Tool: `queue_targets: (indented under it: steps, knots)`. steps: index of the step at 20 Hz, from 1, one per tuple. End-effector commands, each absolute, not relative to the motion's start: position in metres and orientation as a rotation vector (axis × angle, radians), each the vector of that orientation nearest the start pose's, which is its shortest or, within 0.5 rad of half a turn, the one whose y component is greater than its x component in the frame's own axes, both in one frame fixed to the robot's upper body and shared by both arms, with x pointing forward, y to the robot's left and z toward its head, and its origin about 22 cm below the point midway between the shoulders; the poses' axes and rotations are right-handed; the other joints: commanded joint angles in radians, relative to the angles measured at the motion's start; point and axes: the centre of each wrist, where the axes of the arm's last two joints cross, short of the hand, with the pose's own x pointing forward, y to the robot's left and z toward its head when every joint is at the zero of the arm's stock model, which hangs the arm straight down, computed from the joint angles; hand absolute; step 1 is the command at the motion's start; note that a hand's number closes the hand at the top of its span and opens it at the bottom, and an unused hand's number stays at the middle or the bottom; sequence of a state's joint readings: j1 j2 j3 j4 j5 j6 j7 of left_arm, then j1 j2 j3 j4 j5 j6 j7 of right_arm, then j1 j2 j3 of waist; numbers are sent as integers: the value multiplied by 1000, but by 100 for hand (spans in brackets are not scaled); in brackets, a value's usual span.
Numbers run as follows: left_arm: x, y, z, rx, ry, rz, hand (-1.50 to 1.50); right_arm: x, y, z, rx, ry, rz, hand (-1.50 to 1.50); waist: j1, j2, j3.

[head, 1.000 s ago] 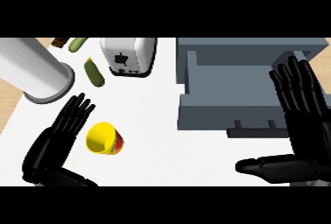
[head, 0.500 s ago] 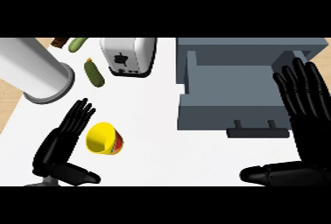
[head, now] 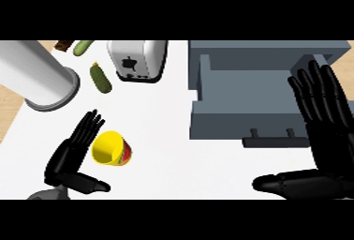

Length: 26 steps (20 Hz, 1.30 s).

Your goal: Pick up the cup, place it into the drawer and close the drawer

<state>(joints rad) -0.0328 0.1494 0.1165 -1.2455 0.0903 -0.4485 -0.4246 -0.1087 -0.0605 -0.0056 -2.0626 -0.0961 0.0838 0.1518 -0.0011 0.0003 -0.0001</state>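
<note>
Two robot hands are in play, and it is the left robot hand (head: 69, 157) that matters right now: it sits just left of the yellow cup (head: 112, 149), fingers straight and pointing up the counter (head: 162, 112), thumb stuck out below, nothing gripped. The cup stands upright on the white counter, its open mouth facing up, with a red and green patch on its outer wall. That flat, opened pose beside the cup looks like a set-up for wrapping round it from the side, though whether the fingers touch the rim cannot be told. Over on the other side, the right robot hand (head: 323, 126) is also spread flat, fingers up, standing at the right end of the grey drawer (head: 239, 93), which is pulled open with its handle (head: 276, 140) toward the robot. It seems parked there ready for the push that shuts the drawer later. Well apart from the action, a toaster (head: 137, 61), a big white cylinder (head: 38, 75) and a green cucumber (head: 101, 77) line the far side. Cup to drawer is a fair sideways carry, not yet begun.
</note>
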Motion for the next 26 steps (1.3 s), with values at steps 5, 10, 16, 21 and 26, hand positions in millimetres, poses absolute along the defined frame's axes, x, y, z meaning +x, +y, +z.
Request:
queue_targets:
  steps: [5, 10, 16, 21, 26]
  knots:
    - [250, 294, -105, -264, -1684, -138, -150, 215, -235, 138, 141, -2007, 141, -150, -4, 0, 0]
    - [249, 310, -121, -269, -1681, -126, -150, 231, -230, 156, 144, -2003, 153, -150, -5, 1, -1]
    - [250, 322, -128, -261, -1673, -140, -150, 228, -225, 149, 175, -2000, 132, -150, -3, 1, 0]
    - [261, 317, -111, -287, -1679, -164, -150, 223, -240, 146, 153, -2016, 135, -150, 1, -1, 0]
    - [263, 310, -125, -329, -1701, -141, -150, 237, -216, 146, 171, -1994, 126, -150, -1, 1, -1]
